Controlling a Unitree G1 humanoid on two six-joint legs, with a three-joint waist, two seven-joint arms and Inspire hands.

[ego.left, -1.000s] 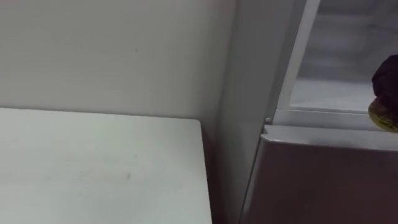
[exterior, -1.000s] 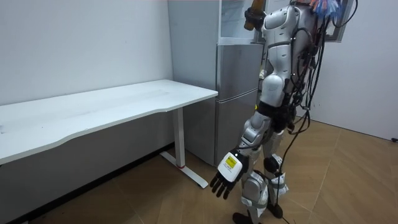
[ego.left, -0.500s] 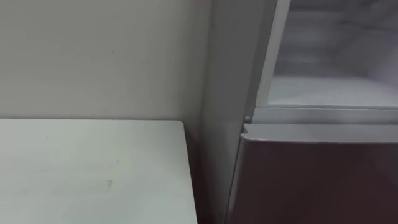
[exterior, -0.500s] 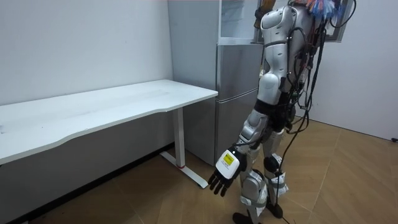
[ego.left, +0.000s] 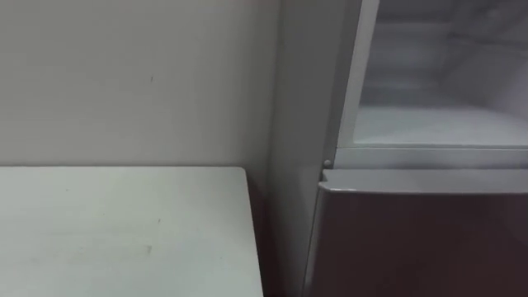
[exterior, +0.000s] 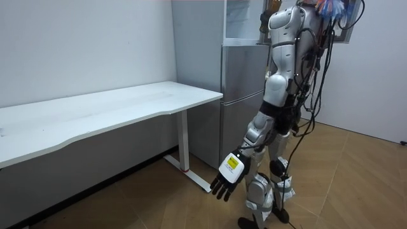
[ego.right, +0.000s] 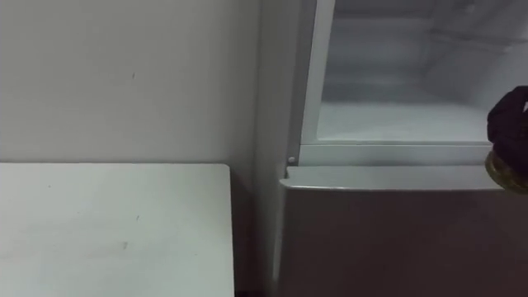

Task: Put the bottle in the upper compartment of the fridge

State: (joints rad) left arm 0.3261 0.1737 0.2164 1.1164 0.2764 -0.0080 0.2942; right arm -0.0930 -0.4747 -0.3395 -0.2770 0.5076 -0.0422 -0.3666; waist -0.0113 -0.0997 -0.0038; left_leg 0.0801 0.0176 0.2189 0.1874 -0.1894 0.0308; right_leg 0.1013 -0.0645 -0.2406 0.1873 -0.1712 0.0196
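Observation:
The fridge's upper compartment stands open, white inside, with a bare shelf floor; in the left eye view the upper compartment is at the upper right. My right hand shows as a dark shape at the right edge, level with the compartment's sill. It is curled over the yellow-brown bottle, of which just a sliver shows. In the room view I stand right in front of the fridge with my right arm raised. My left hand hangs low by my legs, fingers relaxed.
The fridge's lower door is closed, grey, just under the sill. A white table stands to my left, its corner close to the fridge's side; in the room view the table runs along the wall.
The head camera has shifted, so the fridge sits further left in view. In the room view the raised right hand with the bottle has drawn in behind my shoulder. The left hand swung slightly.

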